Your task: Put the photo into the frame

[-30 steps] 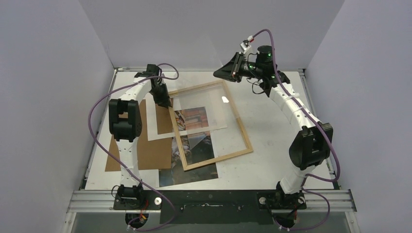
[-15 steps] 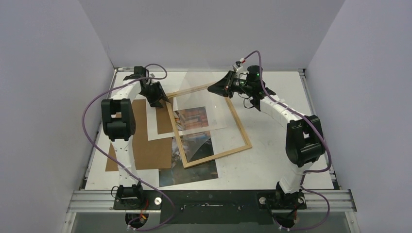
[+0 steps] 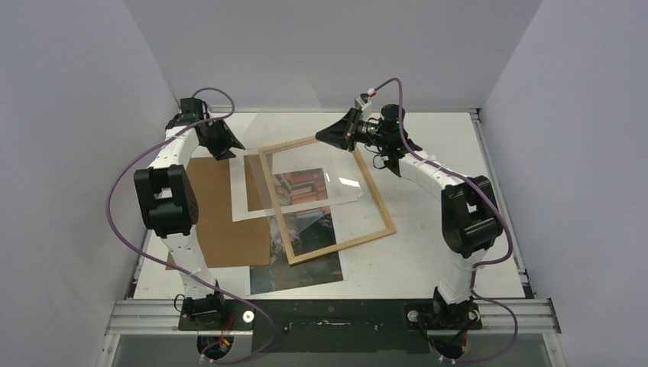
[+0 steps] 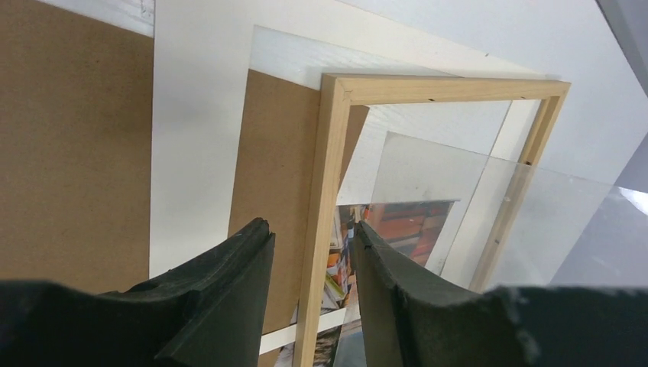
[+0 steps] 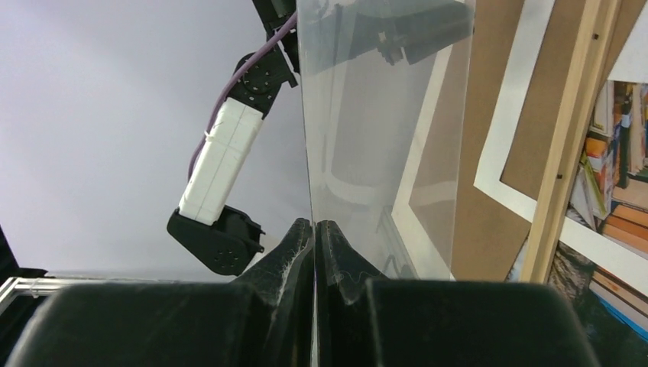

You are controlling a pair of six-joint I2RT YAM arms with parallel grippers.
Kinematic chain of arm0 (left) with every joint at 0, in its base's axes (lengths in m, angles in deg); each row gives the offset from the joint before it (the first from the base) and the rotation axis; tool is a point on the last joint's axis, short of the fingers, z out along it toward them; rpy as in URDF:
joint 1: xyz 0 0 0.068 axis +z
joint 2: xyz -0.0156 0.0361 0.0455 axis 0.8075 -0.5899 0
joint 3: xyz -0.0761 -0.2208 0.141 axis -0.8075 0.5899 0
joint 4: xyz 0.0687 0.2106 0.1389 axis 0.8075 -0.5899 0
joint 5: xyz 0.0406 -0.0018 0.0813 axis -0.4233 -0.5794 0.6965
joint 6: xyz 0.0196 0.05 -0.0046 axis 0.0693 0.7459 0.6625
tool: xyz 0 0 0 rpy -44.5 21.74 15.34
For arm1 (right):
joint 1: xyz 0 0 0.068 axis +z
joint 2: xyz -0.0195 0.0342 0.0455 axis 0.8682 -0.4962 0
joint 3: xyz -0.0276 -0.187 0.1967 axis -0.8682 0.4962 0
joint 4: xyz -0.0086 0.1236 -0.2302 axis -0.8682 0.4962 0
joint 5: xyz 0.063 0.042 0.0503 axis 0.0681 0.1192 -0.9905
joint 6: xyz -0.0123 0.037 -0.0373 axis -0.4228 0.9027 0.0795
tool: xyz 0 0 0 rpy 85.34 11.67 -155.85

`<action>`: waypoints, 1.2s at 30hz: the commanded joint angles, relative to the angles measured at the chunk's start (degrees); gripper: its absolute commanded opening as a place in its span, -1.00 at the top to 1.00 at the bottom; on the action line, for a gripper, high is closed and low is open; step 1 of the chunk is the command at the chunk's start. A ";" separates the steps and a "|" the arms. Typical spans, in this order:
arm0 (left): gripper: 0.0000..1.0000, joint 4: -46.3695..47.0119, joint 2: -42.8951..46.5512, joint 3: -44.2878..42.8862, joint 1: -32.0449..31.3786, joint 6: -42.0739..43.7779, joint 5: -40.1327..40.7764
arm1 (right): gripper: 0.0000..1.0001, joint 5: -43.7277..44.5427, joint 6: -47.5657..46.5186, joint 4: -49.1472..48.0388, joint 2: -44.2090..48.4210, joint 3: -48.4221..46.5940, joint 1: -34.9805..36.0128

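Note:
The frame (image 3: 343,248), thin light wood, lies flat and skewed at mid-table. The photo (image 3: 302,187), a dark print with colourful books, lies beneath it, partly covered by a white mat (image 3: 252,208). Its lower end sticks out towards the near edge. My right gripper (image 3: 325,131) (image 5: 314,225) is shut on the edge of a clear pane (image 5: 382,138), which stands tilted up over the frame's far part. My left gripper (image 3: 231,147) (image 4: 309,229) hangs open to the left of the frame's far-left corner (image 4: 336,84) with nothing between its fingers.
A brown backing board (image 3: 229,229) lies under the mat on the left side (image 4: 69,153). The mat (image 4: 199,153) overlaps board and photo. Grey walls close in on the left, right and far sides. The metal rail with both arm bases (image 3: 328,313) runs along the near edge.
My left gripper opened and drew back to the far left, away from the frame's corner. My right gripper moved lower, still holding the clear pane.

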 commanded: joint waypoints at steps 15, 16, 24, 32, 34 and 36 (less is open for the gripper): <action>0.10 7.74 -0.06 7.83 -0.04 -2.28 -0.87 | 1.00 5.39 -30.85 24.30 -6.09 2.04 -7.34; 0.09 8.03 -0.29 7.97 -0.12 -2.28 -1.51 | 1.00 5.33 -31.68 24.47 -6.34 2.27 -7.63; -0.08 10.02 -2.76 7.78 -1.78 -1.38 -4.31 | 1.00 3.06 -33.62 21.11 -9.00 3.34 -8.91; -0.10 10.25 -5.00 6.79 -2.73 -1.49 -5.43 | 1.00 0.80 -36.56 21.26 -10.99 2.41 -9.37; -0.10 10.62 -5.49 6.55 -2.85 -1.58 -5.64 | 1.00 0.30 -39.41 24.19 -11.01 1.78 -9.61; -0.01 11.06 -6.20 5.97 -3.10 -1.61 -5.68 | 1.00 0.08 -43.06 28.99 -11.02 0.67 -9.86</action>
